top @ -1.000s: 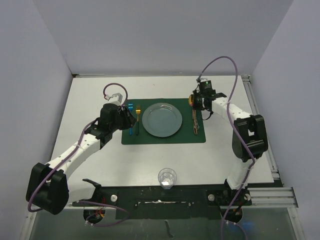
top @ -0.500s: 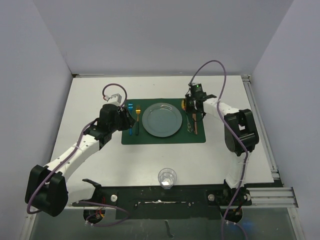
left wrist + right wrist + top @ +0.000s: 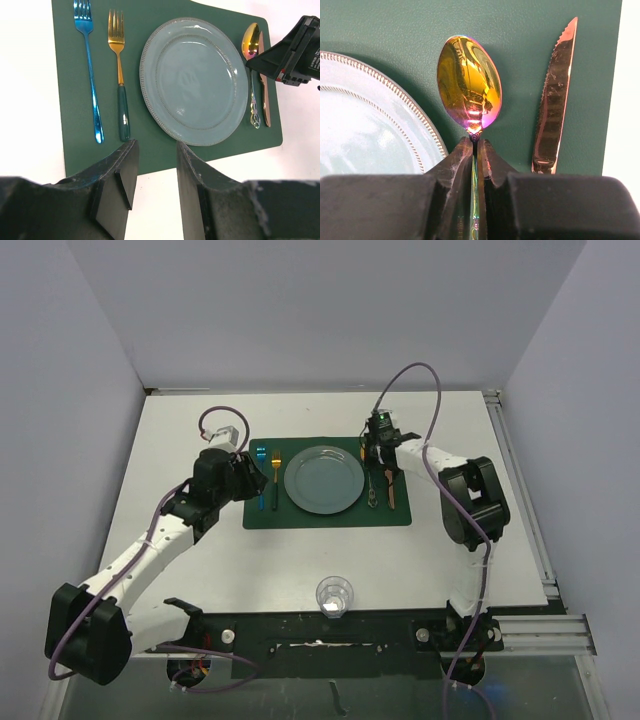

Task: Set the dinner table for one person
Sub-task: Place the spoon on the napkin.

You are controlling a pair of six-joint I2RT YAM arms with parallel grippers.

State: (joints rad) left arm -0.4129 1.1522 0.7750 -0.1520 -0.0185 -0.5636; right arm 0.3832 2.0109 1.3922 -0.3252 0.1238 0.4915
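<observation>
right hand: clamped on gold spoon neck, has carried it leftward (now between plate and knife)
left hand: half-open, empty
task: spoon release next, then cup

Pale lilac-grey walls on three sides: back wall at 12 o'clock, left wall at 9, right wall at 3. Grey-green floor at 6 o'clock. Light even, diffuse; shadows faint.

Two forks, one plate, spoon, knife, placemat and cup.
</observation>
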